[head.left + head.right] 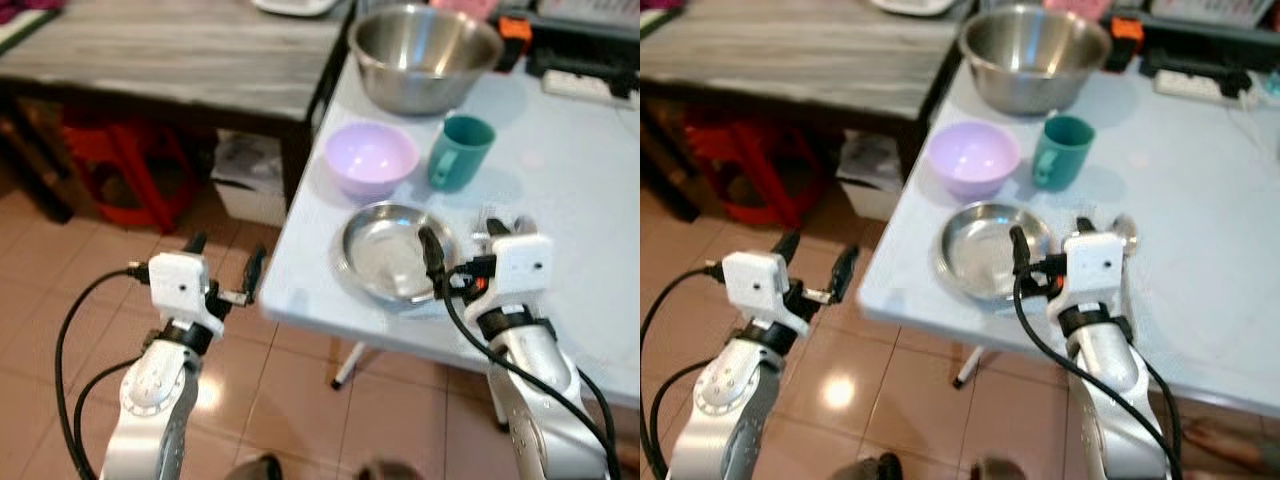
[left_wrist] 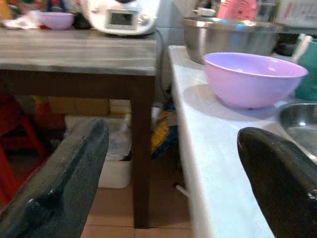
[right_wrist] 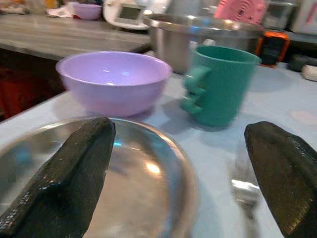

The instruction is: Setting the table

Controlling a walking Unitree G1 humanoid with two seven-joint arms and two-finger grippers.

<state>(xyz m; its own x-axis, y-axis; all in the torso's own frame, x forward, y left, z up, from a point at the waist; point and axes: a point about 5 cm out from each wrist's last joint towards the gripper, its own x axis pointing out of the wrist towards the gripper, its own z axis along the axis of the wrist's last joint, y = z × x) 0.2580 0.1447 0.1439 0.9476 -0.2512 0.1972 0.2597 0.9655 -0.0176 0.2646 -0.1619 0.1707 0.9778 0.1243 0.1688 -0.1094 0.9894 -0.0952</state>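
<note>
On the white counter (image 1: 560, 190) sit a shallow steel plate (image 1: 390, 250) near the front edge, a lilac bowl (image 1: 371, 158) and upright teal mug (image 1: 460, 151) behind it, and what looks like a fork (image 3: 243, 191) beside the plate.

The fork (image 3: 243, 191) is blurred, its handle cut off; the steel mixing bowl (image 1: 424, 58) shows its far rim.
</note>
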